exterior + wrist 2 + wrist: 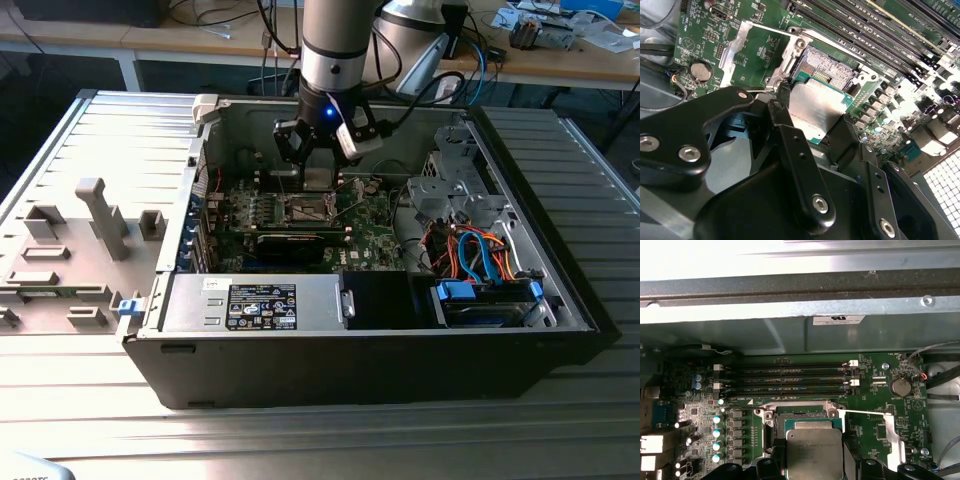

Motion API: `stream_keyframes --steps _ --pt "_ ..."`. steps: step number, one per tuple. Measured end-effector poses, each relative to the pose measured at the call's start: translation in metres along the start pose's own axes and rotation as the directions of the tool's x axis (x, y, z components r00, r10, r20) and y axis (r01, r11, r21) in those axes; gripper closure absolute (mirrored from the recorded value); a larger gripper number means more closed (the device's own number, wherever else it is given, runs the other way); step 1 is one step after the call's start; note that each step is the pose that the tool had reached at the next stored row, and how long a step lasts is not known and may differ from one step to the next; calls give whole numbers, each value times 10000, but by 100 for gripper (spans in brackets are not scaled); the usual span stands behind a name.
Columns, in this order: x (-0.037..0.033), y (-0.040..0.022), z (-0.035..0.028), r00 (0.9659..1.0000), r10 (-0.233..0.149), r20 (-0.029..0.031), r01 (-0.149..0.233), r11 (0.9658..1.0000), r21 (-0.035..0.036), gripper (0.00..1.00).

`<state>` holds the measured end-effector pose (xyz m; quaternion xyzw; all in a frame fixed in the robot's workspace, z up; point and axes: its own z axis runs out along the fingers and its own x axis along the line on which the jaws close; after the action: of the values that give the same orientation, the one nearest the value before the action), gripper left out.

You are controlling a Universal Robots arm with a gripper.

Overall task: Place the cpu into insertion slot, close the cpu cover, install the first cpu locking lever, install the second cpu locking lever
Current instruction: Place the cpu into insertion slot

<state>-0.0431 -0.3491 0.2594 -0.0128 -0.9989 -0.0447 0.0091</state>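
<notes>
hovering in the upper middle of the exterior view, the gripper (319, 165) is seen inside the open computer case (560, 260), over the green motherboard (300, 215). its jaws are clamped on the cpu (815, 107), which is gripped by two opposite edges between the black fingers (790, 145) and carried flat, silvery top up. in both wrist views the cpu is seen just above the socket (801, 416), partly overlapping it and not yet seated; part of the socket's contact field is uncovered. the cpu cover (894, 440) is swung open and lies to one side of the socket, over the board, so the way down is judged to be free.

for this step to be done well, the cpu should be squared to the socket frame before any descent, with its notches and marked corner matched to the socket; whether they match cannot be told. it should be lowered level and straight, with no sideways slide across the contacts, and no force should be applied: a tilted or pushed cpu is likely to bend pins.
</notes>
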Motion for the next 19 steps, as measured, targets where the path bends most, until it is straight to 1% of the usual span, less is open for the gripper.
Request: stream_keyframes --steps 2,8,19 --pt "0 -1 15 10000 0 0 0 10000 0 46" --pt "-1 -3 32 10000 0 0 0 10000 0 46" --pt "-1 -4 50 10000 0 0 0 10000 0 46"
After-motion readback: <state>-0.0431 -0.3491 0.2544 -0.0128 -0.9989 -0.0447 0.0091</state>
